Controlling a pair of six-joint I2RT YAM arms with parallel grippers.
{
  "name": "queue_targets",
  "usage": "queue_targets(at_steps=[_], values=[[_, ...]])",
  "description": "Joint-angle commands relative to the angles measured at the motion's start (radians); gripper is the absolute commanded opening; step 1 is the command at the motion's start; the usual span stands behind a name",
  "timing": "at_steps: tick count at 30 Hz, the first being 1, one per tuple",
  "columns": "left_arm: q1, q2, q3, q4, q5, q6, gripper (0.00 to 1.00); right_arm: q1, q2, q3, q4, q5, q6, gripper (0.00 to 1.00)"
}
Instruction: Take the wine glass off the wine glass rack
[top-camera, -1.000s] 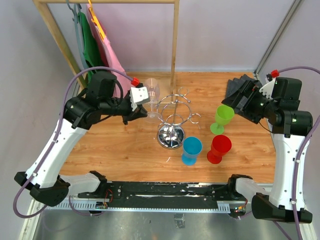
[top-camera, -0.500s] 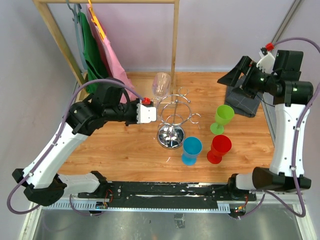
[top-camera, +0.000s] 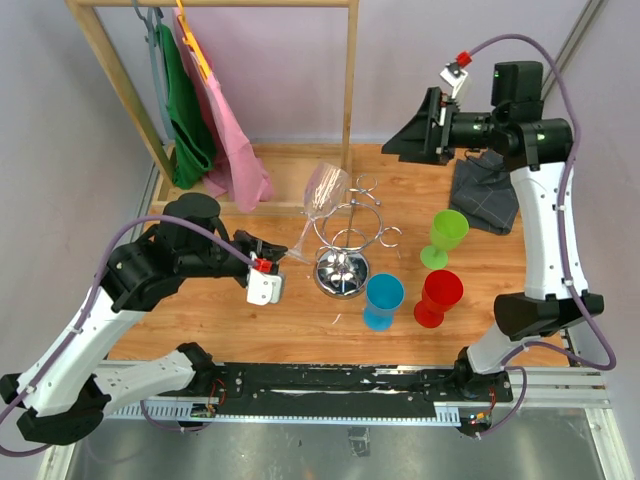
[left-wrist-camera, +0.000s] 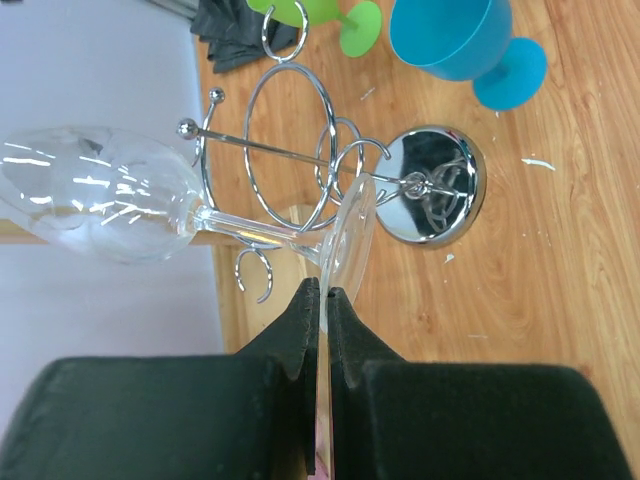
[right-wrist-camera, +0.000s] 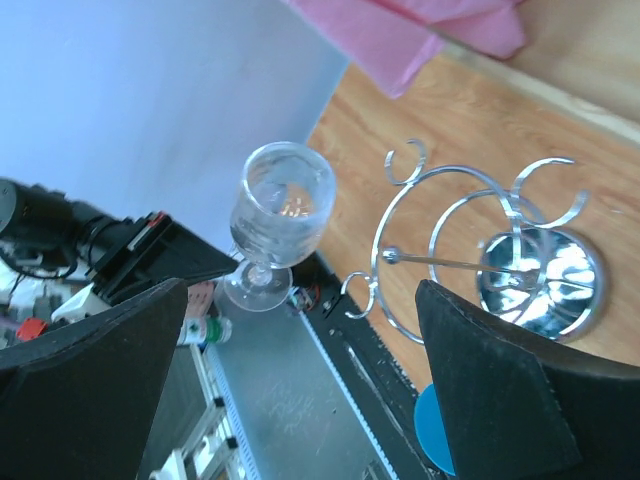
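Top external: left gripper (top-camera: 283, 260) pinches one wine glass (top-camera: 323, 194) near one rack (top-camera: 341, 273), three goblets (top-camera: 384, 298); right gripper (right-wrist-camera: 302, 295) spread.

The left gripper (top-camera: 284, 258) pinches the foot of a clear stemmed wine glass (top-camera: 324, 189), tilted, just left of the chrome wire wine glass rack (top-camera: 343, 272) mid wooden desk (top-camera: 480, 325).

Bright, even light with only faint shadows. Glare glints on the wine glass rack (top-camera: 341, 272) base and the wine glass (left-wrist-camera: 95, 195). Focus is sharp.
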Motion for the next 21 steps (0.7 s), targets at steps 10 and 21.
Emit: queue_targets(at_steps=[10, 21], values=[[-0.008, -0.036, -0.028, -0.032, 0.109, 0.192, 0.0, 0.206, 0.066, 0.06, 0.122, -0.167, 0.038, 0.93], [-0.008, -0.053, -0.046, -0.056, 0.129, 0.241, 0.0, 0.317, 0.035, -0.008, 0.056, -0.148, -0.04, 0.9]])
